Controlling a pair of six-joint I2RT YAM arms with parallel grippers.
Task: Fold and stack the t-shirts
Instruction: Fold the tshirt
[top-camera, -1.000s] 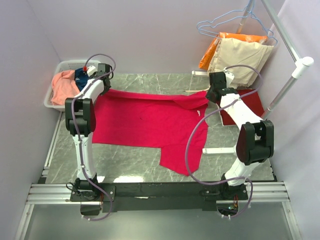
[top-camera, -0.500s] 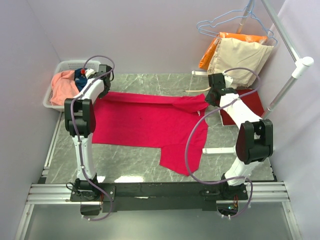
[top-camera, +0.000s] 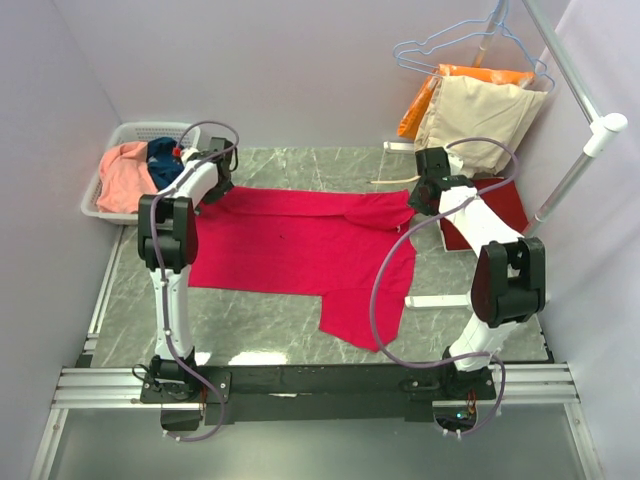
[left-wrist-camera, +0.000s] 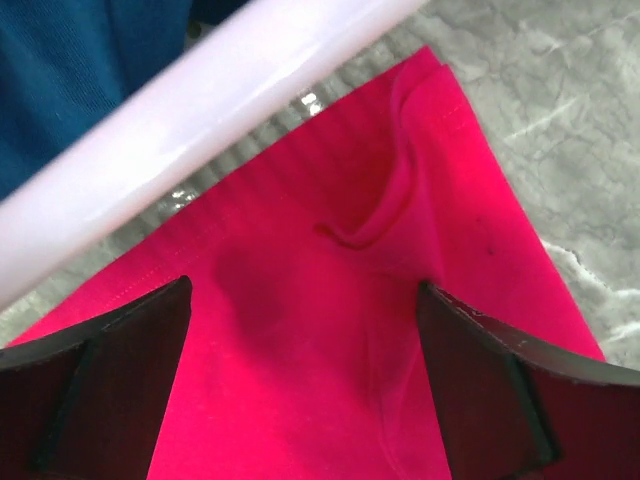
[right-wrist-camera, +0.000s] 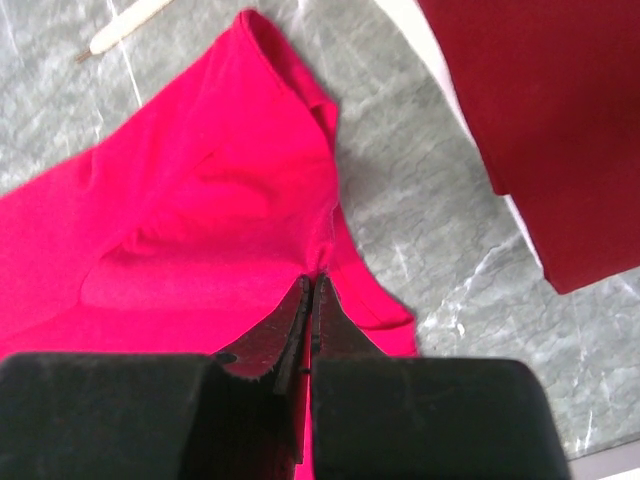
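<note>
A crimson-red t-shirt (top-camera: 300, 250) lies spread over the marble table. My left gripper (top-camera: 215, 172) hovers at its far left corner, beside the basket. Its jaws stand wide open over the cloth (left-wrist-camera: 303, 300), holding nothing. My right gripper (top-camera: 425, 195) is shut on the shirt's far right edge (right-wrist-camera: 313, 285), and the cloth puckers at the fingertips. A darker red t-shirt (top-camera: 495, 215) lies folded at the right (right-wrist-camera: 540, 130). The salmon-pink t-shirt (top-camera: 122, 175) and the teal-blue one (top-camera: 163, 160) sit in the basket.
The white basket (top-camera: 95, 205) stands at the far left, its rim (left-wrist-camera: 200, 110) close above my left fingers. Beige and orange items lean against the wall behind empty wire hangers on a rack pole (top-camera: 575, 170) at the right. A white strip (top-camera: 435, 300) lies on the table.
My left gripper has opened and let go of the shirt's far left corner, which still has a raised fold. The left arm shifted slightly right. The right gripper stays shut on the shirt.
</note>
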